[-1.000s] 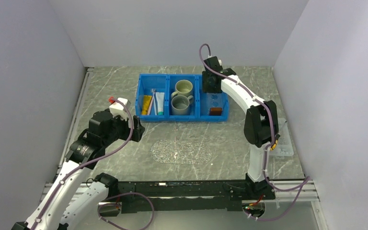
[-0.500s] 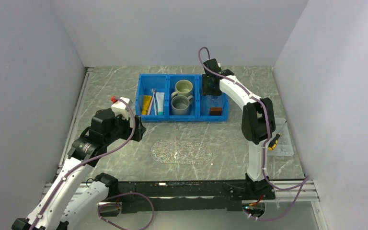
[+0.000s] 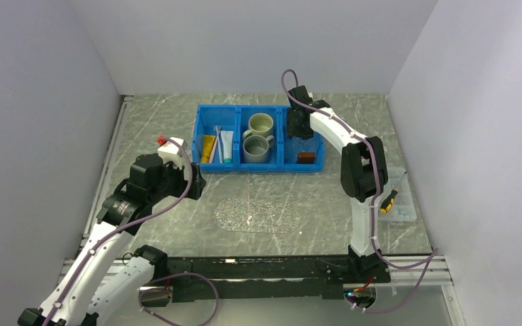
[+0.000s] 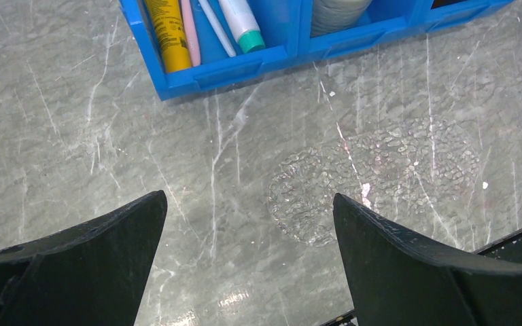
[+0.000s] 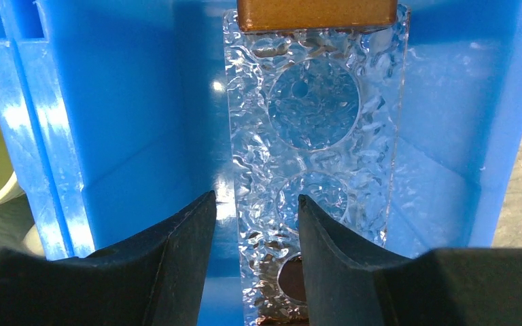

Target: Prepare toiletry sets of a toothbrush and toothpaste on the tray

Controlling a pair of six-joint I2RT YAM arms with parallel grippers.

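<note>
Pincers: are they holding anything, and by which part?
Nothing. The left pincer is open over the table, the right pincer open above the clear bumpy piece.

In the blue bin (image 5: 109, 102) the right gripper (image 5: 256, 204), jaws narrowly apart, hangs over a clear bumpy plate (image 5: 316, 136) touching a brown block (image 5: 312, 13).

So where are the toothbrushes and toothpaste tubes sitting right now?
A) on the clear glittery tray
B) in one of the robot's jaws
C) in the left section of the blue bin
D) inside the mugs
C: the yellow toothpaste, white toothpaste, pink toothbrush and pale toothbrush all lie in the blue bin's left compartment.
</note>
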